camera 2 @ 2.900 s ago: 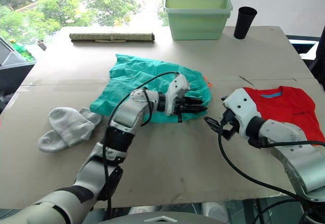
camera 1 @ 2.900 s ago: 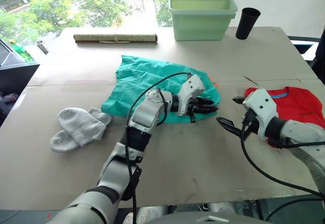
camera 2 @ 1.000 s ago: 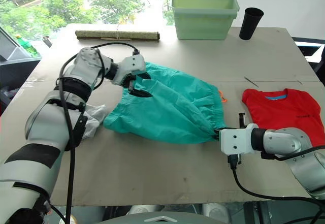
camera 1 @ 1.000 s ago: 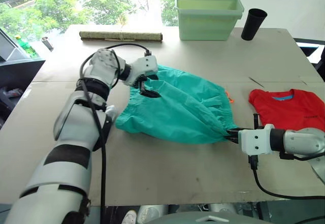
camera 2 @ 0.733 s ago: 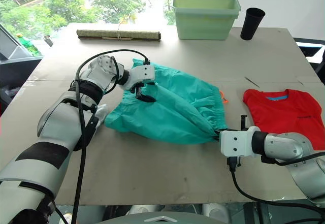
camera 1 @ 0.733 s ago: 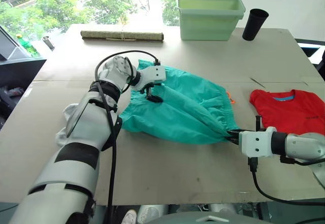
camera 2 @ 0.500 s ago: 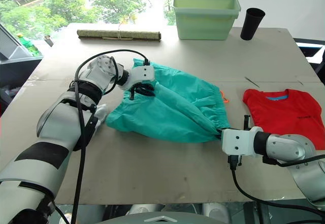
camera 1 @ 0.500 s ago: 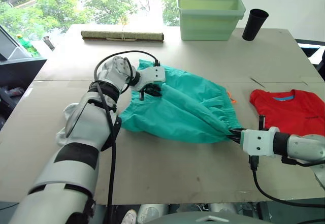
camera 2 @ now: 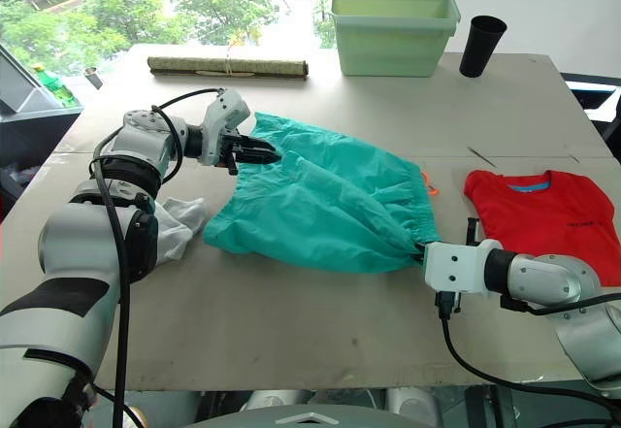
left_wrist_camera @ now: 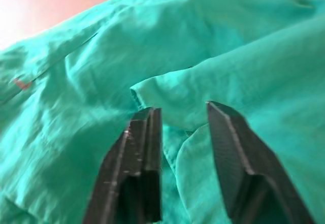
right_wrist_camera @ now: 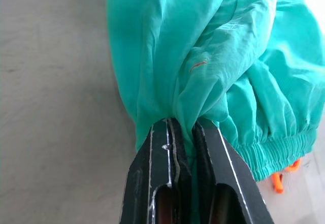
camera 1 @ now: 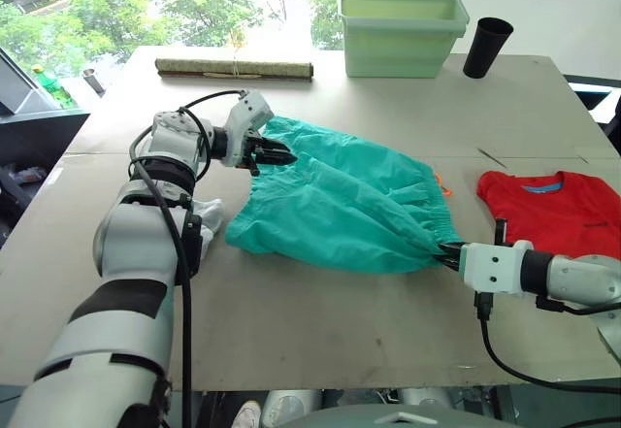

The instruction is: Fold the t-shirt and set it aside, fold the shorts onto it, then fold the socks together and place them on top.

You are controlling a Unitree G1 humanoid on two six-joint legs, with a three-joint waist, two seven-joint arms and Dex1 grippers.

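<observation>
Left wrist view shows your left pincer (left_wrist_camera: 183,127) a little open over a fold of the shorts (camera 1: 340,200), mid-counter. Your right pincer (right_wrist_camera: 185,132) pinches the waistband corner. Pull now and the far side slips, bunching up.

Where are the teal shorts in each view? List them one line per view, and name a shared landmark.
Left eye view: the shorts lie spread mid-table, between the two arms.
Right eye view: the same spot, mid-table.
Left wrist view: teal cloth just beyond the open left gripper.
Right wrist view: bunched cloth clamped in the right gripper.
Shared landmark: the orange drawstring by the waistband, also in the right wrist view.
</observation>
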